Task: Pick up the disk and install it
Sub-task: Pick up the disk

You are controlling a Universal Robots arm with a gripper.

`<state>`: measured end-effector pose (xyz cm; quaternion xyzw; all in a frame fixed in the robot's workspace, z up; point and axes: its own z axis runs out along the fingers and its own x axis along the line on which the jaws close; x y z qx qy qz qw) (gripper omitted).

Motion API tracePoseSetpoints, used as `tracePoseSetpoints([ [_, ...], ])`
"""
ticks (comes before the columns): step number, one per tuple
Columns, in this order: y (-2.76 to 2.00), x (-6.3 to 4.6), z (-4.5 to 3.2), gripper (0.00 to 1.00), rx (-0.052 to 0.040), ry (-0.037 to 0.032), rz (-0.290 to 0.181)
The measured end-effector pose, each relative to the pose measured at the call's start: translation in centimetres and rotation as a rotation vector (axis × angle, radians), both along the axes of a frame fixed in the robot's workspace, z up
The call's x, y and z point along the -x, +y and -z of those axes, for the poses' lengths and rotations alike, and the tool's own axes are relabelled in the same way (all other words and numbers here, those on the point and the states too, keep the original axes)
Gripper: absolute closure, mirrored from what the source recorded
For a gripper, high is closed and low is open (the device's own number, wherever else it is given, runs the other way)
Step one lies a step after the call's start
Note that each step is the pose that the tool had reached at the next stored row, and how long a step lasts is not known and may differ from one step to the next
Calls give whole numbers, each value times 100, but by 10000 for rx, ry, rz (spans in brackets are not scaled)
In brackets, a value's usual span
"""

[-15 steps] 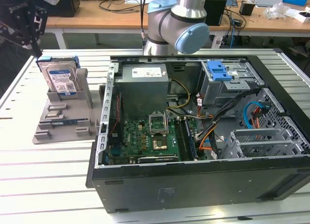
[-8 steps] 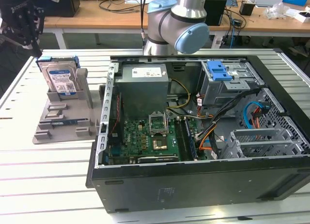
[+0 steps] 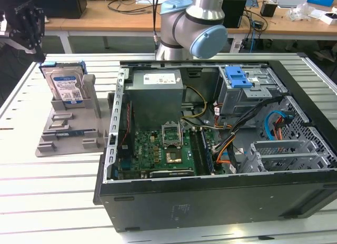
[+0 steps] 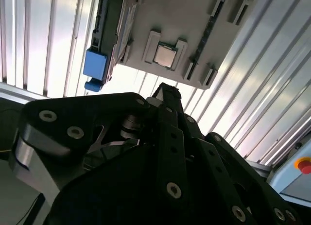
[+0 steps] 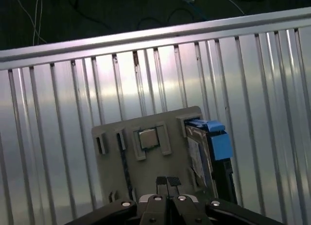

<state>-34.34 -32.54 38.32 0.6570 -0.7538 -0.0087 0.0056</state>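
Disk [image 3: 64, 86] upright on edge in the rear slot of a grey plastic holder [image 3: 68, 130], label facing the exterior camera, blue carrier rails [image 5: 218, 143] around its edges. Holder flat on the slatted metal table [image 3: 52, 202], at the exterior view's left, just beside the open computer case [image 3: 210, 196]. In the first wrist view, a processor chip [image 5: 147, 138] seated in a pocket of the same holder, near the disk. Gripper [image 5: 167, 181] hanging clear of holder and disk, touching neither, fingertips pressed together with nothing between them. Inside the case: grey power supply [image 3: 156, 96], green motherboard [image 3: 158, 149], blue latch [image 3: 237, 75] on the drive cage, bundled cables [image 3: 226, 144]. Arm base [image 3: 189, 22] behind the case.
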Motion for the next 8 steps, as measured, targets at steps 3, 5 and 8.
tracePoseSetpoints([
  [3, 0, 0, 0, 89, 0, 0, -475],
  [5, 0, 0, 0, 89, -1, 0, -731],
  [8, 0, 0, 0, 89, -1, 0, -1070],
])
